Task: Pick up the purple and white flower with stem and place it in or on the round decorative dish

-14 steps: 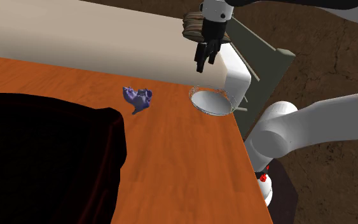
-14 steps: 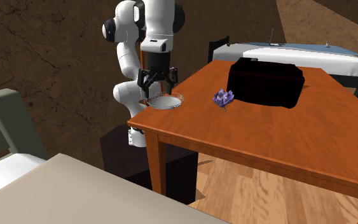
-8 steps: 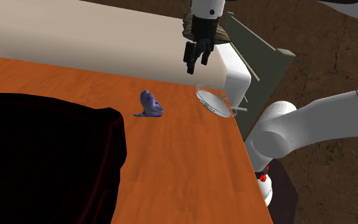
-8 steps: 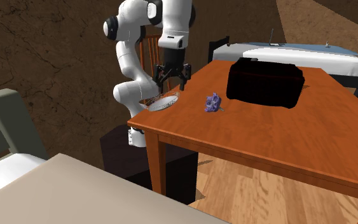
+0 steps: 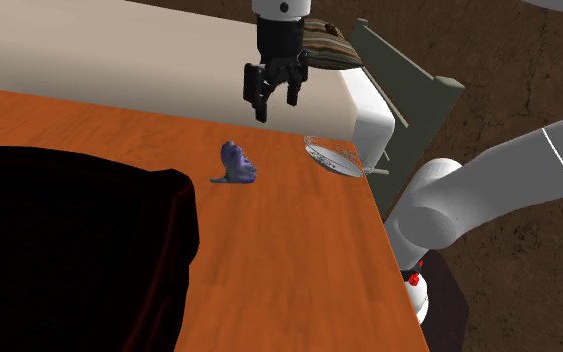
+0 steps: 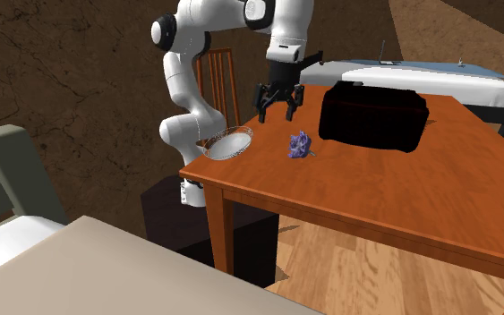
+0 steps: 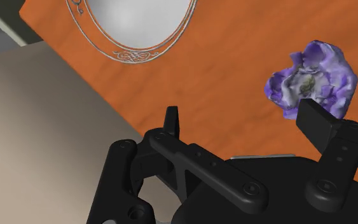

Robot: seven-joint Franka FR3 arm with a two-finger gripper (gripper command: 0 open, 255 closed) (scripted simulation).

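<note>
While the gripper (image 5: 274,105) hangs empty, fingers apart, the ruffled purple-white flower (image 5: 237,165) lies on the wooden table (image 5: 269,250). The round scroll-rimmed dish (image 5: 331,157) tilts.

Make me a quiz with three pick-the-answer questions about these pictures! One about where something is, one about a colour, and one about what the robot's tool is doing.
1. Where is the purple and white flower?
A) on the floor
B) on the orange-brown wooden table
C) on a shelf

2. What colour is the big boxy bag on the table?
A) red
B) yellow
C) black

3. The black two-finger tool is:
A) open and empty
B) shut on the flower
C) shut on the bag

Answers:
1 B: the flower lies on the wood, apart from the round silver-rimmed dish.
2 C: it is black all over.
3 A: its fingers stand apart above the table, holding nothing.
</note>
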